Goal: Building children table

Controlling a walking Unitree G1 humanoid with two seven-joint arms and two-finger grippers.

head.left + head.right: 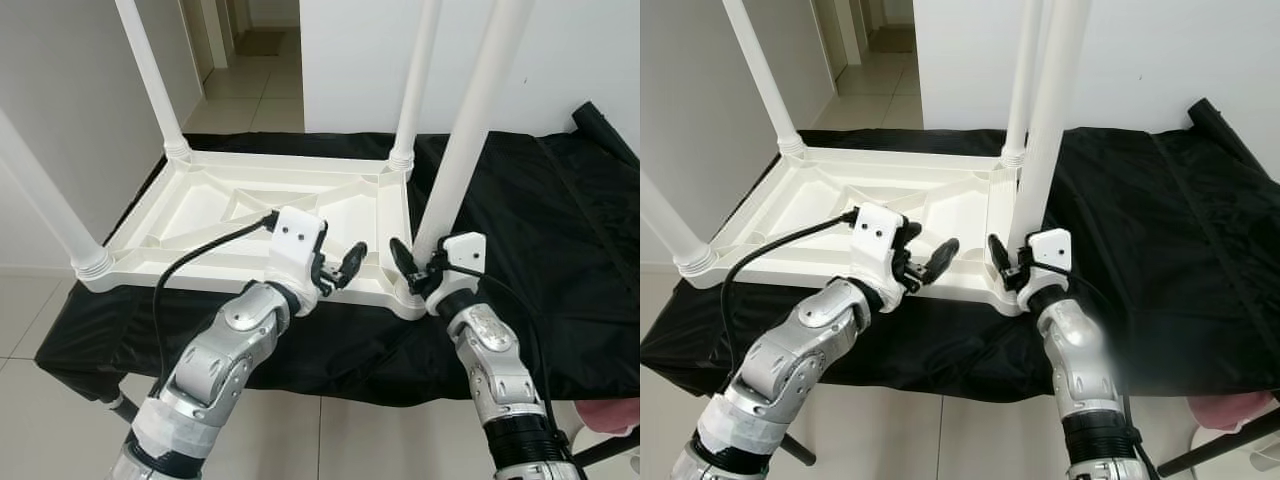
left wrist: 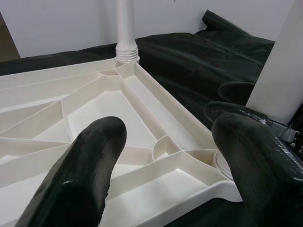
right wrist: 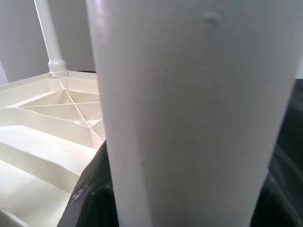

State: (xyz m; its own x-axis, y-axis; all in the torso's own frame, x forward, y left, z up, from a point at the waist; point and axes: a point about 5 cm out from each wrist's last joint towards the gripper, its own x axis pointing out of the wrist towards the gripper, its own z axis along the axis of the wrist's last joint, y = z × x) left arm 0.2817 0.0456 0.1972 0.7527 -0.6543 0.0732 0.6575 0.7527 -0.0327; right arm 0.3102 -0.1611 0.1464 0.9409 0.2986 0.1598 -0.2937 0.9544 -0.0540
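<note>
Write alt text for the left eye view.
An upside-down white tabletop lies on a black cloth, four white legs pointing up. The right gripper is at the base of the near right leg, jaws around it. The left gripper hovers open beside that corner.

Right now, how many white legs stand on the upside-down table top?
4: far-left corner leg, far-right leg, near-left leg, and the near-right leg, which the right gripper holds.
</note>
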